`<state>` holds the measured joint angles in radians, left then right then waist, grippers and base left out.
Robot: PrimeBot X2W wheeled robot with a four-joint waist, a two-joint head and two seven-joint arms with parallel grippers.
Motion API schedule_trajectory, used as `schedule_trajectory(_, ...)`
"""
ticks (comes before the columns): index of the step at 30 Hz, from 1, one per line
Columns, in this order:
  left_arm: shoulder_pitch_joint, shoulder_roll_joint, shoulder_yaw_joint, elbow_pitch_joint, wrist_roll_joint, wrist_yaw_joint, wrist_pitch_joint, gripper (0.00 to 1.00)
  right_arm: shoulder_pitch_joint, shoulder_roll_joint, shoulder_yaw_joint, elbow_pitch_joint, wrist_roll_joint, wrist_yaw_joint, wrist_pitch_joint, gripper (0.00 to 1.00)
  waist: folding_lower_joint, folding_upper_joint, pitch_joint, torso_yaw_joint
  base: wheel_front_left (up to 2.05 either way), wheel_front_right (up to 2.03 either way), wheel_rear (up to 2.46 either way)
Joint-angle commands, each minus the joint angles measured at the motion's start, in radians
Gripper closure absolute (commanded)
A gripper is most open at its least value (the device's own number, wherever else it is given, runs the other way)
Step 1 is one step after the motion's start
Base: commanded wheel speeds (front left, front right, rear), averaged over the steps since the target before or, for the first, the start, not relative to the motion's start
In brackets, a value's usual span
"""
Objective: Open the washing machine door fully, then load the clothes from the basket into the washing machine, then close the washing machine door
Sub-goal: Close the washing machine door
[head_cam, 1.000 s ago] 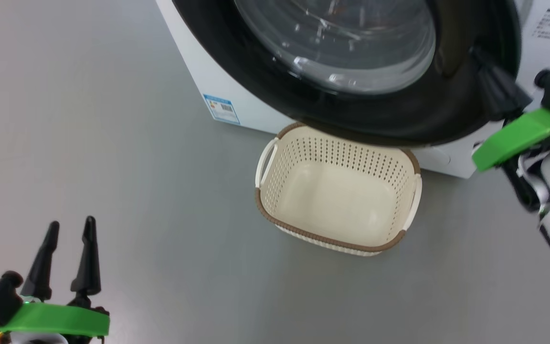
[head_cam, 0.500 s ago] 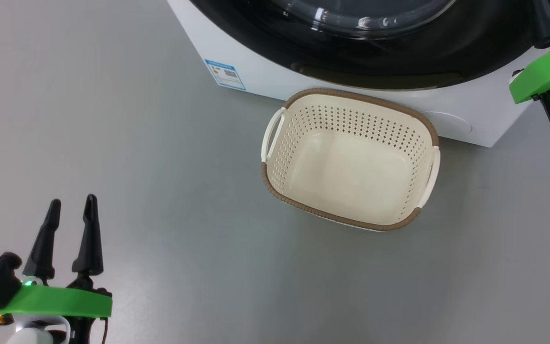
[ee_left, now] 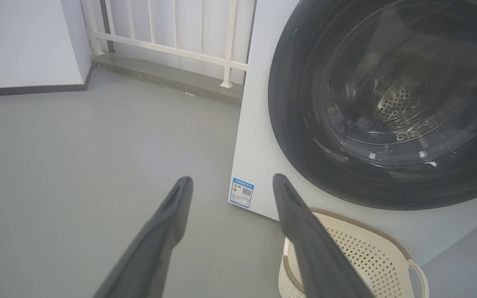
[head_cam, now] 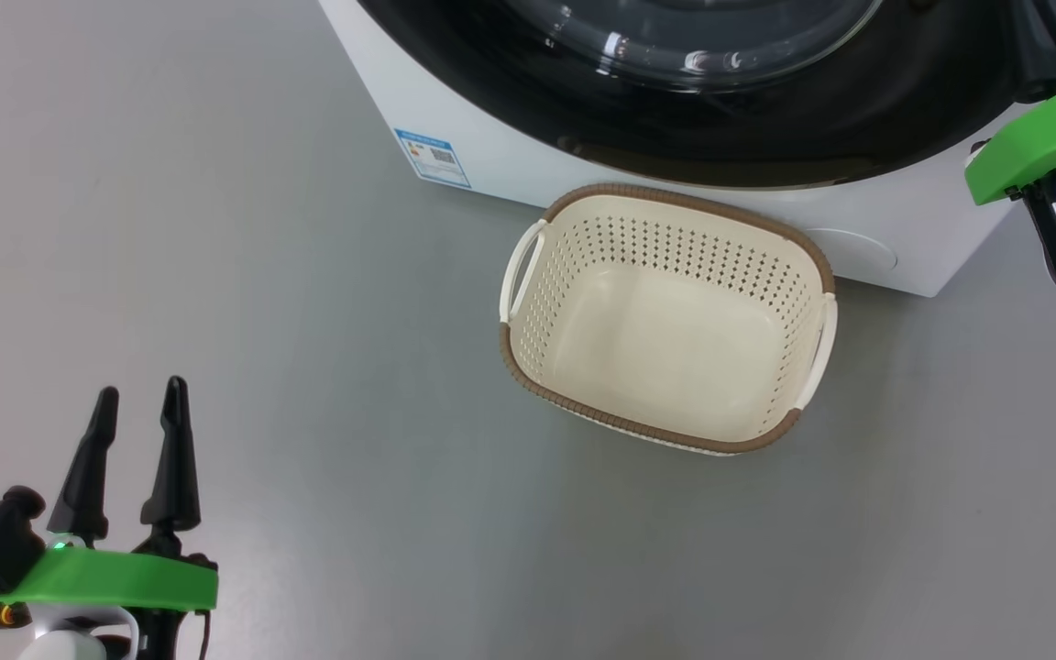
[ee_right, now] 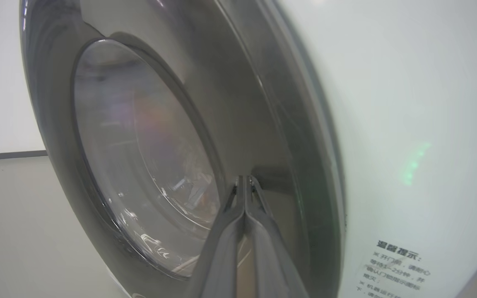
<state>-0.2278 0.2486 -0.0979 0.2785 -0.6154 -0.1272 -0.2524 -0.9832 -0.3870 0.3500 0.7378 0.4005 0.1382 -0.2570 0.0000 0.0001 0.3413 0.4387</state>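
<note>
- Since the earliest head view the whole picture has shifted, so the camera is moving. Beyond that, the washing machine door (head_cam: pixel 766 137) is no longer overhanging the basket (head_cam: pixel 675 247), whose far rim is now showing clear below it.
- The door is lying close against the front of the washing machine (head_cam: pixel 491 156), across the top of the head frame. Whether it is latched cannot be told.
- The right gripper (ee_right: pixel 244 182), jaws pressed together with nothing between them, is appearing to touch the door's black ring just right of the glass window (ee_right: pixel 139 145), at the centre bottom of the right wrist frame.
- The left gripper (head_cam: pixel 141 387), jaws spread and empty, is hovering over the floor (head_cam: pixel 262 275) at lower left, well apart from the basket.
- Step in hand, as judged: closing the door. The push is best kept square to the door face, on the ring and off the glass, until the ring is sitting flush all round.
- The basket is standing empty, mouth up, at frame centre just below the machine. Its long axis is running left to right, dipping slightly rightward, with handles at the short ends.
- The door, being round, is offering no long axis. Its glass bulge is facing the bottom of the frame.
- The clothes are not being made out behind the glass.
</note>
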Motion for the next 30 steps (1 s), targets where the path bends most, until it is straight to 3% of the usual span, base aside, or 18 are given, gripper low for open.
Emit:
schedule_trajectory(1,-0.028,0.036,0.039,-0.013,-0.001,-0.003,-0.009,0.00,0.019,0.003,0.008,-0.032,0.001,-0.007,-0.005,1.00,0.0000,-0.0001,-0.009,-0.008,0.00,0.00,0.00)
schedule_trajectory(3,-0.024,0.036,0.039,-0.011,0.000,-0.003,-0.009,0.00,0.036,0.007,0.020,-0.052,0.003,-0.007,-0.005,1.00,0.0000,-0.0001,-0.019,-0.016,0.00,0.00,0.00)
schedule_trajectory(4,-0.023,0.035,0.039,-0.011,0.000,-0.003,-0.009,0.00,0.046,0.008,0.025,-0.061,0.003,-0.007,-0.005,0.95,0.0000,-0.0001,-0.024,-0.019,0.00,0.00,0.00)
schedule_trajectory(5,-0.022,0.034,0.038,-0.011,0.000,-0.003,-0.009,0.00,0.057,0.009,0.029,-0.072,0.004,-0.007,-0.005,0.80,0.0000,-0.0001,-0.029,-0.023,0.00,0.00,0.00)
schedule_trajectory(6,-0.020,0.034,0.037,-0.011,0.001,-0.003,-0.009,0.00,0.068,0.010,0.032,-0.083,0.005,-0.007,-0.005,0.59,0.0000,-0.0001,-0.035,-0.026,0.00,0.00,0.00)
schedule_trajectory(8,-0.017,0.033,0.037,-0.011,0.002,-0.003,-0.009,0.00,0.089,0.010,0.038,-0.105,0.008,-0.007,-0.005,0.00,0.0000,-0.0001,-0.048,-0.035,0.00,0.00,0.00)
schedule_trajectory(19,0.006,0.032,0.034,-0.018,0.014,-0.003,-0.009,0.00,0.217,0.028,0.065,-0.245,0.029,-0.007,-0.005,0.00,0.0000,-0.0001,-0.139,-0.132,0.00,0.00,0.00)
schedule_trajectory(30,0.044,0.018,0.045,-0.033,0.031,-0.003,-0.009,0.00,0.360,0.045,0.067,-0.381,0.074,-0.007,-0.005,0.00,0.0000,-0.0001,-0.206,-0.284,0.00,0.00,0.00)
